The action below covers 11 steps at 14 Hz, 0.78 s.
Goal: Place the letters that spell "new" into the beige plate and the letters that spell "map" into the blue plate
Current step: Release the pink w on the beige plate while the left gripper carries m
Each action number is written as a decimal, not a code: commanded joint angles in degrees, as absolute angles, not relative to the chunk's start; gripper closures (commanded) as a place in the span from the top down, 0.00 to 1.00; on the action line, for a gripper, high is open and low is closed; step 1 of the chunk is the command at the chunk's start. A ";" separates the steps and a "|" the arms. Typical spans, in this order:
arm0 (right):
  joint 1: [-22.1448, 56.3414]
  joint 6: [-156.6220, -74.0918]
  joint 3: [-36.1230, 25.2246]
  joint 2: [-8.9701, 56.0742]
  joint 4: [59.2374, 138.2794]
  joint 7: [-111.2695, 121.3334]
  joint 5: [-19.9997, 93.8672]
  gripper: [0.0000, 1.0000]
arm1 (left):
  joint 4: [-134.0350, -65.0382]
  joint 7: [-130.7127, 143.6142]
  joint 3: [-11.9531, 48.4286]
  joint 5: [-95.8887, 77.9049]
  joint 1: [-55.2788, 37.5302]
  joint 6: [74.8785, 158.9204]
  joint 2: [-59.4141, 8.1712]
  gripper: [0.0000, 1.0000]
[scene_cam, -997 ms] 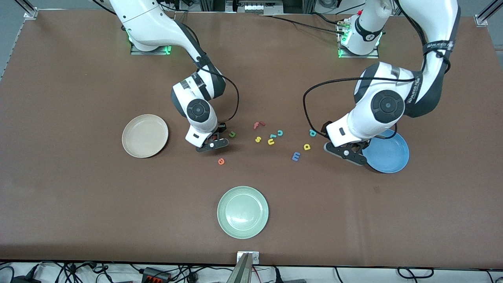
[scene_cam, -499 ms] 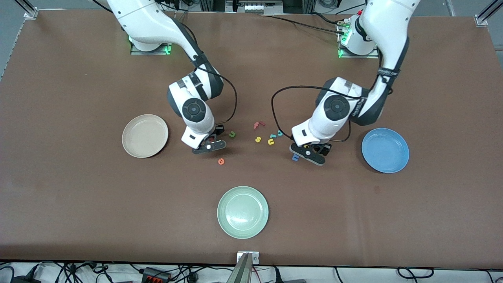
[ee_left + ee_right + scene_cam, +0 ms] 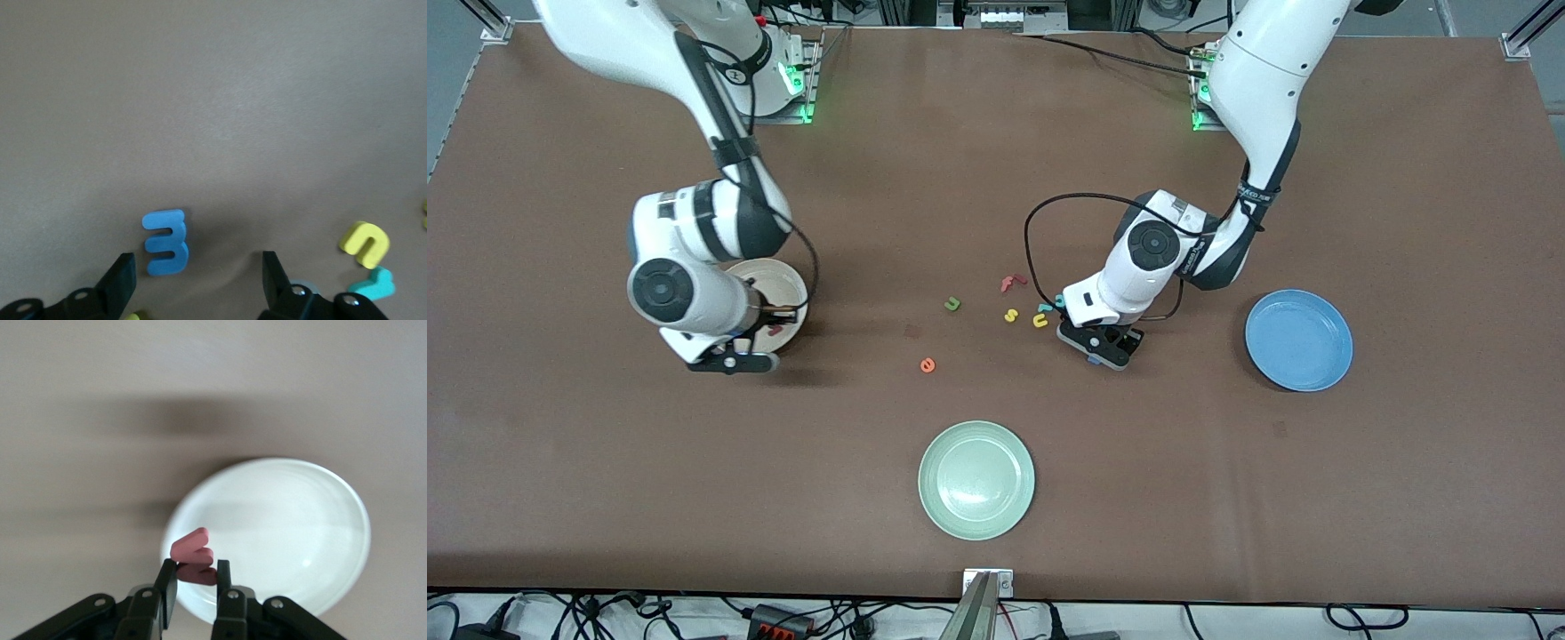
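Observation:
My right gripper hangs over the beige plate near its rim. It is shut on the pinkish-red w, which sticks out between the fingers above the plate. My left gripper is open and low over the table, its fingers on either side of the blue m and apart from it. The green n and orange e lie on the table between the arms. The blue plate sits toward the left arm's end. The left arm hides the yellow a and teal p.
The red f, yellow s, yellow u and a teal letter lie close to my left gripper. A pale green plate sits nearer the front camera, mid-table.
My right arm carried the w from the letter cluster over to the beige plate. My left arm swung from the blue plate to the blue m and came down around it.

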State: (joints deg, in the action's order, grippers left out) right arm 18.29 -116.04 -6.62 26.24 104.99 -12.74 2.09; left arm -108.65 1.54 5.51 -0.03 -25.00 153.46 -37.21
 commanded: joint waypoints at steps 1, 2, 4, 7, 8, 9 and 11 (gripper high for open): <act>18.28 -117.51 -7.29 24.78 111.08 -13.45 1.59 0.07 | -107.40 1.85 4.13 0.09 -25.84 155.47 -38.23 0.76; 17.93 -117.60 -7.73 25.22 111.35 -13.36 1.50 0.08 | -107.40 1.85 4.13 0.09 -25.75 155.57 -38.15 0.66; 17.05 -118.82 -7.73 26.89 111.44 -13.27 1.49 0.09 | -107.49 1.85 4.13 0.17 -25.75 155.57 -38.14 0.29; 16.96 -121.03 -7.73 28.12 111.36 -13.45 1.49 0.71 | -107.66 1.67 3.87 0.52 -24.70 154.96 -37.10 0.12; 17.40 -120.50 -7.73 27.52 110.92 -13.88 1.58 1.00 | -107.93 1.50 3.26 0.61 -24.61 154.60 -35.87 0.11; 17.75 -120.06 -7.73 26.12 110.48 -13.97 1.50 1.00 | -107.76 1.41 2.73 0.53 -24.52 151.64 -34.38 0.10; 20.20 -119.27 -7.38 25.23 107.42 -14.15 1.58 1.00 | -107.23 1.32 1.15 0.53 -24.52 143.21 -30.08 0.10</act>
